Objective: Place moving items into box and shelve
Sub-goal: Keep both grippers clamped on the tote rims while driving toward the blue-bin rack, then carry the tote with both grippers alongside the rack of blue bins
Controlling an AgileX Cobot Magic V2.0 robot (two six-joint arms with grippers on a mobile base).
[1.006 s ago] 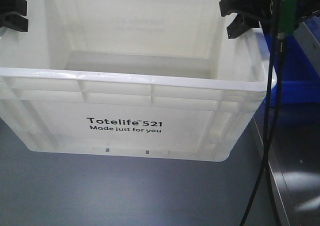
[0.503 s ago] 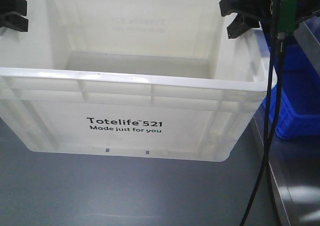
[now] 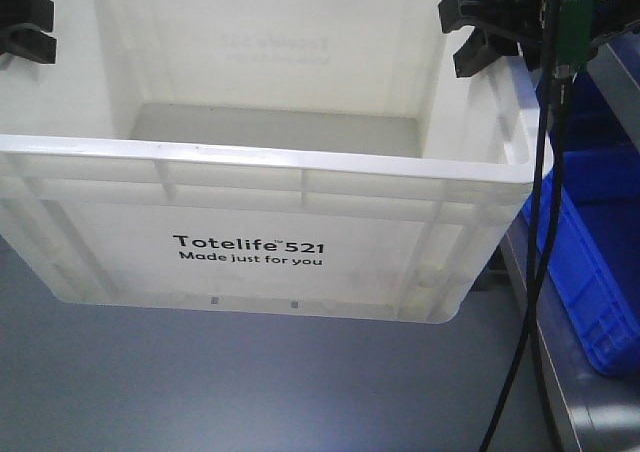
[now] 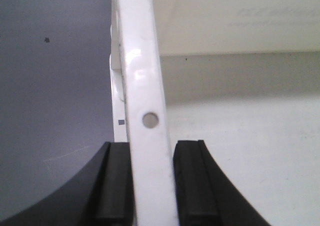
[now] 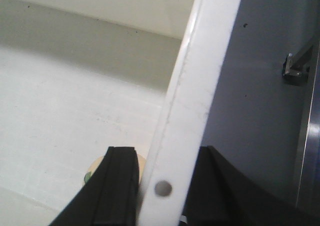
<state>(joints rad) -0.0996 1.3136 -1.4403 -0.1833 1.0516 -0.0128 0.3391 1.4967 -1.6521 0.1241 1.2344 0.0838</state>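
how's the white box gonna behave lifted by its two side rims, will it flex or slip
Probably stiff enough: the white box has a ribbed rim, though thin walls may bow slightly. Likely light, since its inside looks almost empty. The glossy rim could slip, as the left pincer and right pincer each clamp only a narrow strip.

box [image 3: 120, 242] side, black print "totelife 521", "made just for you"

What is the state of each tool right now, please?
The left tool is closed on the box, gripping its side rim.
The right tool is closed on the opposite rim of the box.
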